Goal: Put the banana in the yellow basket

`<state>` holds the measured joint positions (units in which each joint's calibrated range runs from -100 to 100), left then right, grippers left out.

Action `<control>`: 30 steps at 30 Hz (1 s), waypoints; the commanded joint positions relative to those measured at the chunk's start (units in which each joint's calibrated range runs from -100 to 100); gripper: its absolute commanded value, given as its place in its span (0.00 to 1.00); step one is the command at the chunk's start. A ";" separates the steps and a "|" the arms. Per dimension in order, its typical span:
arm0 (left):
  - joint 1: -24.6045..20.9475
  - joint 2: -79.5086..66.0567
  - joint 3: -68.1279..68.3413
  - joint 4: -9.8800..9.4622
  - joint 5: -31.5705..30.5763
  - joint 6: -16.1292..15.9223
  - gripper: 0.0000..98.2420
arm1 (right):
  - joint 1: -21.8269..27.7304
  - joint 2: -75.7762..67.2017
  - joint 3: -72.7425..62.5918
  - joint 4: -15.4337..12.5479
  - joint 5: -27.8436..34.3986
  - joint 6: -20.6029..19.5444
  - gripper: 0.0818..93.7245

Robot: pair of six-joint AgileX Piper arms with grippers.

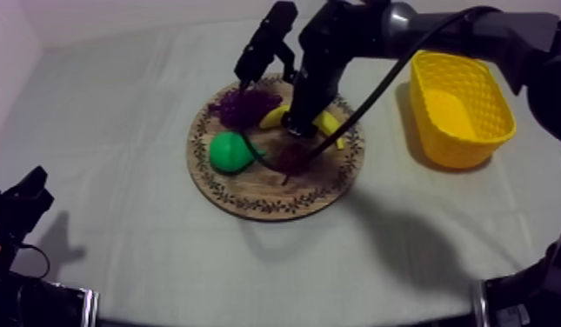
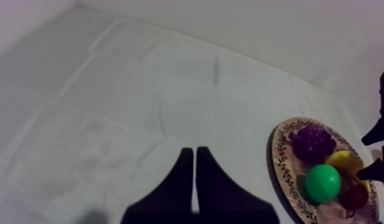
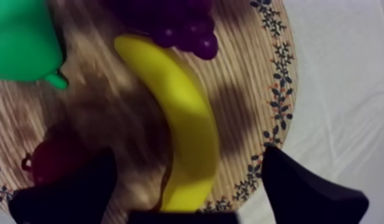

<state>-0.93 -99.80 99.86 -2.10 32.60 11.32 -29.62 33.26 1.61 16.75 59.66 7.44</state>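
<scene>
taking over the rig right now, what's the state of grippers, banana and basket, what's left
Left gripper shut on nothing, low at its own side.
Right gripper open, fingers either side of the banana on the wooden board.
Yellow basket on the right arm's side, no banana in it.
Done: reach. Left: grasp, lift, carry, release into basket.

banana (image 1: 330,124) middle behind right arm (image 1: 336,52), pear (image 3: 21,36) cut off

Robot lab setup, cloth-covered table (image 1: 118,200), right arm (image 1: 440,30), left arm (image 1: 23,217)
</scene>
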 commanded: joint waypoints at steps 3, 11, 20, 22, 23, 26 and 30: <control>0.03 -0.03 0.03 0.02 -0.02 -0.01 0.00 | 0.53 1.84 -1.84 -0.32 0.49 0.20 0.85; 0.03 -0.03 0.03 0.02 -0.02 -0.01 0.00 | 1.27 4.89 -4.18 -0.41 0.72 0.16 0.85; 0.03 -0.03 0.03 0.02 -0.02 -0.01 0.00 | 1.39 6.85 -4.91 0.01 0.21 -0.81 0.80; 0.03 -0.03 0.03 0.02 -0.02 -0.01 0.00 | 1.34 6.96 -4.79 0.19 0.03 -0.97 0.78; 0.03 -0.03 0.03 0.02 -0.02 -0.01 0.00 | 1.32 7.02 -4.75 0.22 -0.02 -1.00 0.77; 0.03 -0.03 0.03 0.02 -0.02 -0.01 0.00 | 1.30 7.26 -4.70 0.19 -0.18 -0.93 0.75; 0.03 -0.03 0.03 0.02 -0.02 -0.01 0.00 | 1.29 7.60 -4.90 -0.43 -0.06 -0.05 0.68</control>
<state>-0.93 -99.80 99.86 -2.10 32.60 11.32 -28.27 40.73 -3.21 16.70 59.47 6.92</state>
